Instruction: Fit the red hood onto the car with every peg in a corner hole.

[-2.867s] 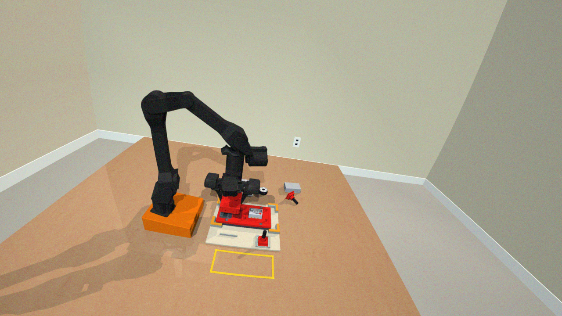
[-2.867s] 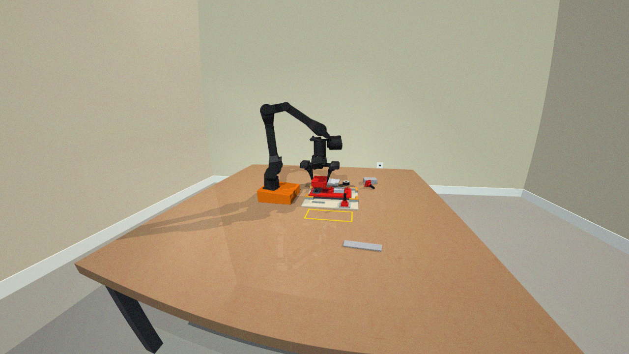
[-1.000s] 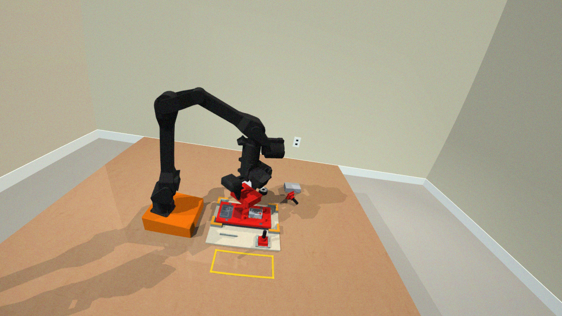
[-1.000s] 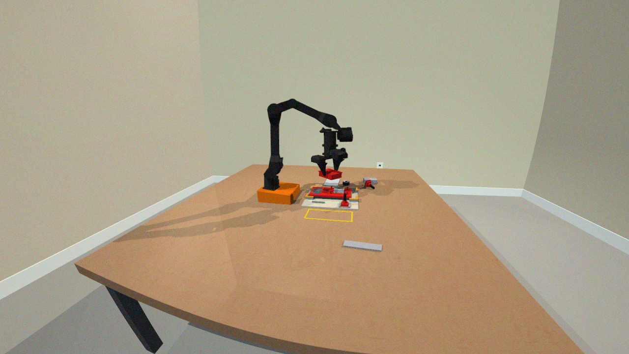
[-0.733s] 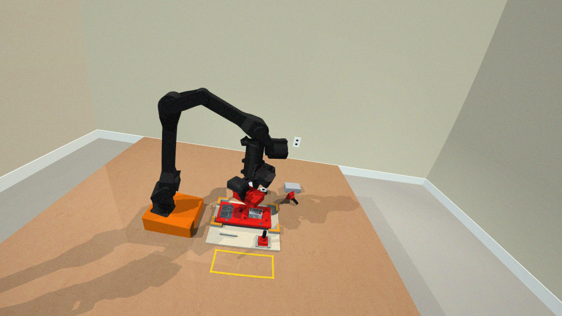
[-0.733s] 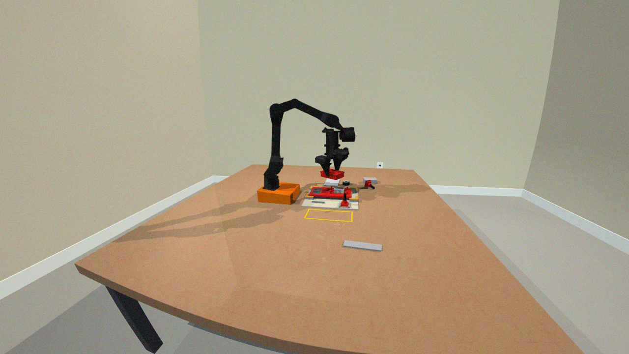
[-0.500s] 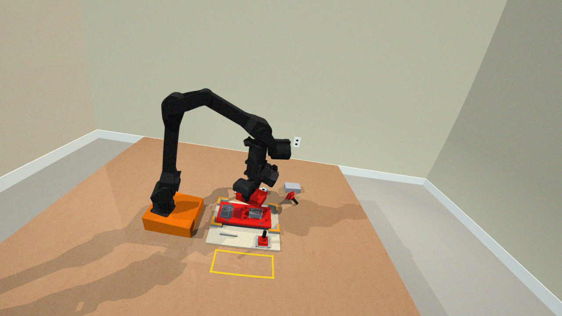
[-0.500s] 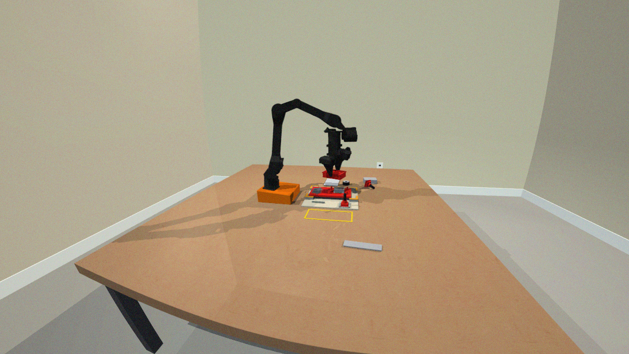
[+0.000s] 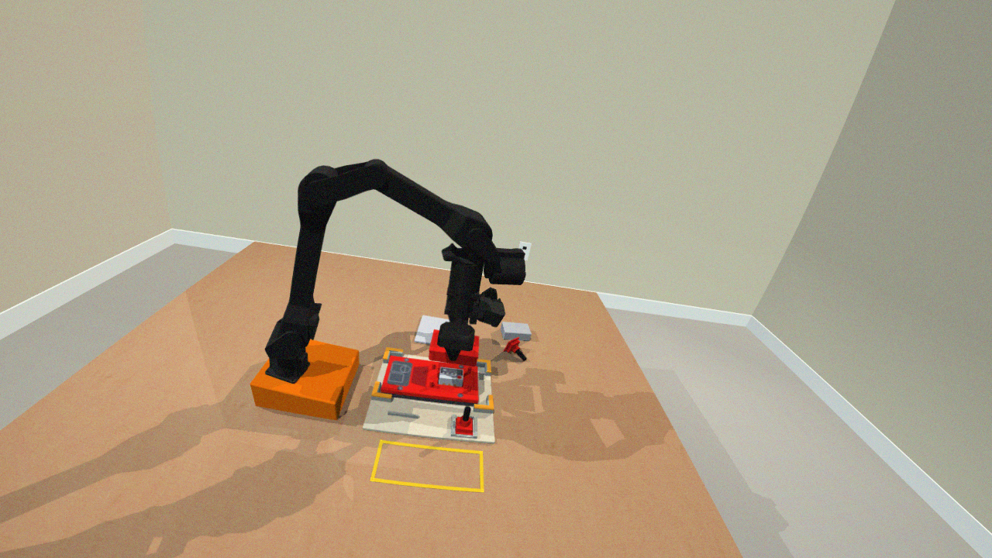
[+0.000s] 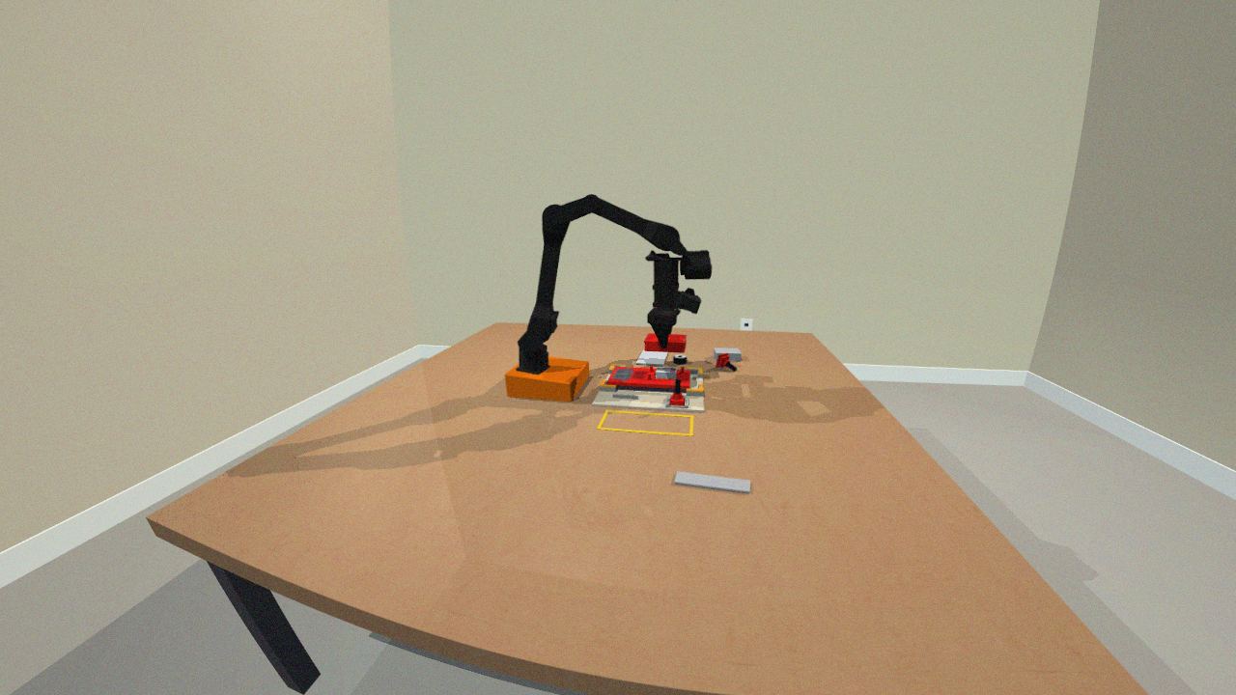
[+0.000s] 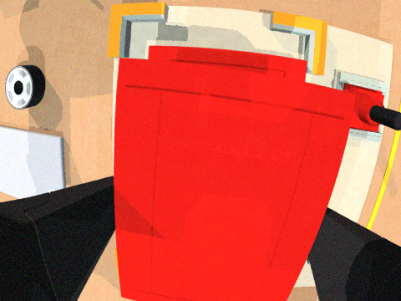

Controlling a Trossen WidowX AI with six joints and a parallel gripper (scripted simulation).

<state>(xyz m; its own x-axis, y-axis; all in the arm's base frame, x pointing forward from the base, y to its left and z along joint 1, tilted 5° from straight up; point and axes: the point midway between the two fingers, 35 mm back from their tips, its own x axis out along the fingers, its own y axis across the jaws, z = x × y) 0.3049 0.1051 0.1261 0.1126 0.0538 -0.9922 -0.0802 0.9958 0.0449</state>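
The red hood [image 9: 436, 351] [image 10: 678, 343] [image 11: 225, 167] is between the fingers of my gripper [image 9: 452, 355] [image 10: 662, 344] [image 11: 219, 202], which is shut on its two sides. The hood is held level, roof up, above the jig. The red chassis [image 9: 419, 374] [image 10: 626, 376] sits below it in the jig [image 9: 388, 426] [image 11: 209, 17], inside orange corner brackets. The engine block [image 9: 450, 376] [image 10: 665, 374] shows in its deck, with small pegs around it. In the wrist view the hood hides the engine and pegs; only one chassis end [image 11: 163, 52] shows past it. The hood's corner holes are not visible.
A red part with a black handle [image 9: 463, 425] [image 10: 678, 400] stands on the jig plate. Another [image 9: 513, 346] lies beyond, near a grey block [image 9: 516, 332]. A wheel [image 10: 680, 359] [image 11: 18, 87] and white plate [image 9: 428, 329] [image 11: 29, 163] lie behind the jig. The orange base [image 9: 294, 397] is left.
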